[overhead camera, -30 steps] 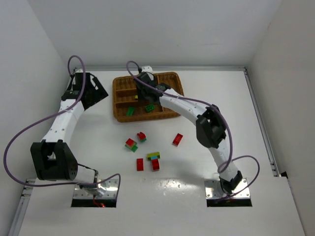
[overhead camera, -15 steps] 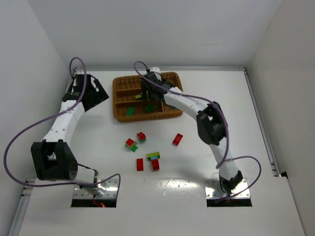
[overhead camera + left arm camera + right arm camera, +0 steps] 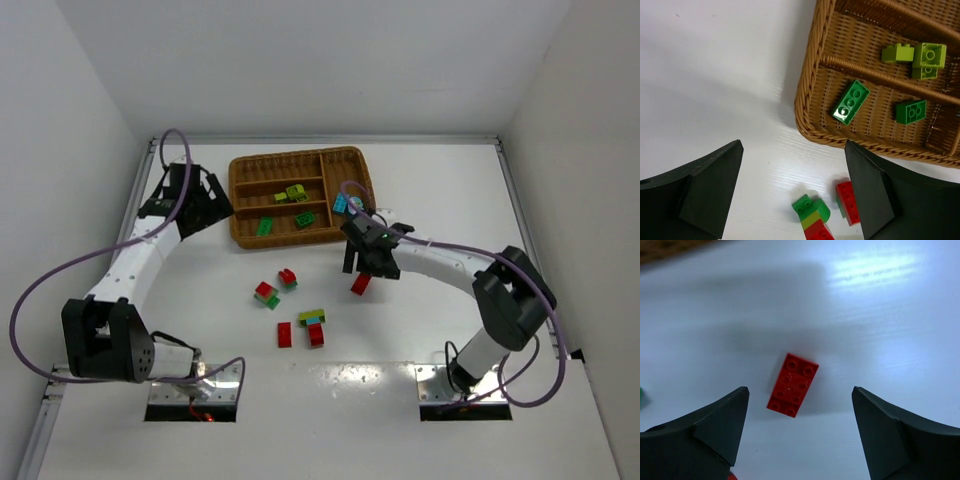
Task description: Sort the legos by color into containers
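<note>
Nearest the arm bases, two loose red bricks [image 3: 284,334] lie side by side on the white worktop [image 3: 430,190], with a yellow-green, cyan and green stack [image 3: 312,317] just beyond them. Farther on sit two small red-and-green stacks [image 3: 266,294], near each other. To their right a single red brick [image 3: 792,385] lies flat, studs up. The right claw [image 3: 799,390] hangs above it, spread wide and gripping nothing, and the brick lies between its fingers without touching either. Beyond the loose pieces lies the brown wicker tray [image 3: 865,142]. Its nearest long slot holds two green bricks [image 3: 851,102], apart from each other. The middle long slot holds yellow-green bricks [image 3: 897,52], clustered together. The cross slot at the tray's right end holds two cyan pieces [image 3: 341,203]. The left claw [image 3: 791,150] hovers over bare worktop just beside the tray's near left corner, wide open and empty.
</note>
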`<state>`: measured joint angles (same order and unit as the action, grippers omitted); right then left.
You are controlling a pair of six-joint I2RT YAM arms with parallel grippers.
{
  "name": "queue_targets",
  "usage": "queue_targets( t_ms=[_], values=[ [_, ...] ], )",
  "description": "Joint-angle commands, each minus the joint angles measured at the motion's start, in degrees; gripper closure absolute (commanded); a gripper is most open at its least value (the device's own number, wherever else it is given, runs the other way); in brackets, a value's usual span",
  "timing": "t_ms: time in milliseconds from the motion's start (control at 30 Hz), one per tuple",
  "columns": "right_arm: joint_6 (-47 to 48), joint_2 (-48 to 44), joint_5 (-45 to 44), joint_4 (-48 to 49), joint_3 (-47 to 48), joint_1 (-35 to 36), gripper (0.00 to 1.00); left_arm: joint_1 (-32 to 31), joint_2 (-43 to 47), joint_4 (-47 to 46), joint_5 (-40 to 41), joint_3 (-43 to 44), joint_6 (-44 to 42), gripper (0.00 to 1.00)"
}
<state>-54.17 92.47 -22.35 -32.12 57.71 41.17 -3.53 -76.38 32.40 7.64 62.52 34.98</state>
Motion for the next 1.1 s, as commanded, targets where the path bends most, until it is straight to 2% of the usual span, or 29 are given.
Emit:
queue_targets(
  t_ms=[0,100,300,467,500,567,667,800,933,1067],
  values=[
    [-6.9,1.1,4.3,1.5,-1.3,-0.9,0.15,-1.6,1.5,-1.4,0.0,-0.7,0.4,0.11],
    [-6.3,3.7,5.7,3.8,-1.3,-0.9,0.17,-2.2,2.0,-1.4,0.6,-0.7,0.4,0.11],
    [-5.7,11.4,8.8,4.4,2.7,-0.4,0.34,-2.2,2.0,-1.4,1.2,-0.7,0.4,0.11],
    [-4.6,10.5,7.3,3.8,4.0,-0.4,0.61,-2.2,2.0,-1.4,1.9,-0.7,0.4,0.11],
    [-3.9,9.8,6.7,3.8,4.7,-0.4,0.70,-2.2,2.0,-1.4,1.9,-0.2,0.4,0.11],
    [-2.2,7.7,5.1,3.2,7.0,-0.4,0.79,-2.2,2.0,-1.4,2.4,-0.2,0.4,0.11],
    [2.1,6.4,3.3,2.5,11.0,0.1,0.82,-2.2,1.5,-1.4,2.9,0.3,0.4,0.11],
    [8.0,9.2,1.3,3.0,23.1,-0.5,0.82,-2.2,1.5,-1.4,2.9,0.8,0.4,0.11],
    [13.6,18.6,0.1,7.8,33.5,-1.7,0.81,-2.2,1.0,-1.4,2.9,0.3,0.4,0.11],
    [18.3,26.3,0.1,11.9,48.6,-2.8,0.79,-2.2,1.0,-1.4,2.2,0.3,0.9,0.11]
  ],
)
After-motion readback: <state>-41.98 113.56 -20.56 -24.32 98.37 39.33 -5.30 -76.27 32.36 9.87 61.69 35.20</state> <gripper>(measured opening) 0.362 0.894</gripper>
